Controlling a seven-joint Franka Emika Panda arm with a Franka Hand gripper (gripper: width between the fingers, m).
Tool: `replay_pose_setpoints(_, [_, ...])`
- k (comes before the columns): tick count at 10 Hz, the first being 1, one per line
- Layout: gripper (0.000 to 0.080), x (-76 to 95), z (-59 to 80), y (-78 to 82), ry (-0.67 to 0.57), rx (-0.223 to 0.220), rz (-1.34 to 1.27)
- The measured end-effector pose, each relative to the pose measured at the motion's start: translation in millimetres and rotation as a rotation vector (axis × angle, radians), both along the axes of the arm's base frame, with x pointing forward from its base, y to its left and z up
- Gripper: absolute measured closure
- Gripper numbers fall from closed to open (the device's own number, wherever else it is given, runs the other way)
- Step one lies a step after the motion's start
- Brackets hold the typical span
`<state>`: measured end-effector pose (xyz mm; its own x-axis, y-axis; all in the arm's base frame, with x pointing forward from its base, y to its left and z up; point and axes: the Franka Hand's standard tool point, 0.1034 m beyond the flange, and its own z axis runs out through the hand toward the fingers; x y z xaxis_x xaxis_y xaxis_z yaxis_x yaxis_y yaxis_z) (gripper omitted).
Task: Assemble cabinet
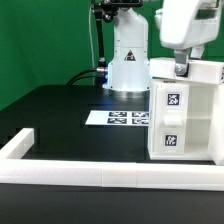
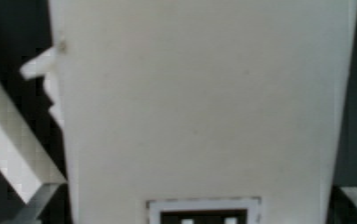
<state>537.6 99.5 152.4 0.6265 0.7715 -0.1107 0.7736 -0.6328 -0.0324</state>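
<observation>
The white cabinet point(image 1: 185, 120) stands upright at the exterior view's right, with two black-and-white tags on its near face. My gripper point(image 1: 180, 68) holds a separate white panel just over its top. In the wrist view this separate white panel point(image 2: 201, 100) fills the space between my fingers, with a tag at its lower end. My gripper point(image 2: 200, 205) has one finger against each side of the panel and is shut on it. A second white part shows beside the panel point(image 2: 6, 130); I cannot tell what it is.
The marker board point(image 1: 118, 118) lies flat on the black table behind the cabinet. A long low white rail point(image 1: 90, 176) runs along the table's front, with a short leg at the exterior view's left point(image 1: 18, 148). The arm's white base point(image 1: 128, 62) stands at the back.
</observation>
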Motion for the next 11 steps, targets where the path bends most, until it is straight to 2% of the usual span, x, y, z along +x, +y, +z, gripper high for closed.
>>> replay_pose_setpoints(4, [0.0249, 0.9, -1.1, 0.5, -0.009, -0.016, -0.273])
replay_pose_setpoints(7, [0.0249, -3.3, -0.9, 5.7, -0.057, -0.038, -0.663])
replay_pose_setpoints(10, [0.0249, 3.9, -1.4, 2.7, -0.031, 0.072, -1.106])
replay_pose_setpoints(11, [0.0249, 3.3, -2.0, 2.6, -0.029, 0.063, -1.152])
